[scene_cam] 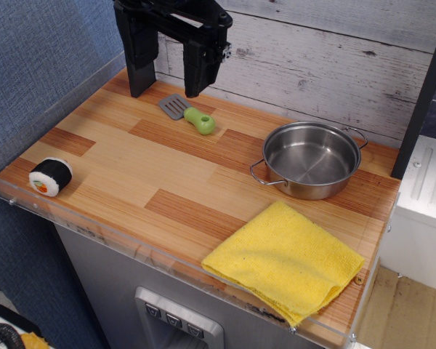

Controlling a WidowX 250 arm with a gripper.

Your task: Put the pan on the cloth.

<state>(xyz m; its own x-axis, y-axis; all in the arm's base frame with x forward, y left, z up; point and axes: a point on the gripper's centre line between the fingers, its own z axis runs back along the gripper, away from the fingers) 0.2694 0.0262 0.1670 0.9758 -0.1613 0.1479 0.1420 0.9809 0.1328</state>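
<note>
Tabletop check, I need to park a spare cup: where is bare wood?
Widest bare wood lies mid-table, between the sushi roll, spatula and cloth. A smaller patch lies at the back left under the open pincer. The right end is crowded: pan beside the cloth.

My gripper [171, 80] hung over the table's [131, 182] back-left. The spatula [187, 113] lay just beneath-right, the pan [310, 158] far right, the cloth [285, 259] before it, the sushi roll [51, 177] front-left.

Bright, even light falls from above, and the picture is sharp throughout. The round shiny stainless-steel pan [310, 158] shows soft glare inside, and shadows on the striped wooden counter [131, 171] are faint.
</note>
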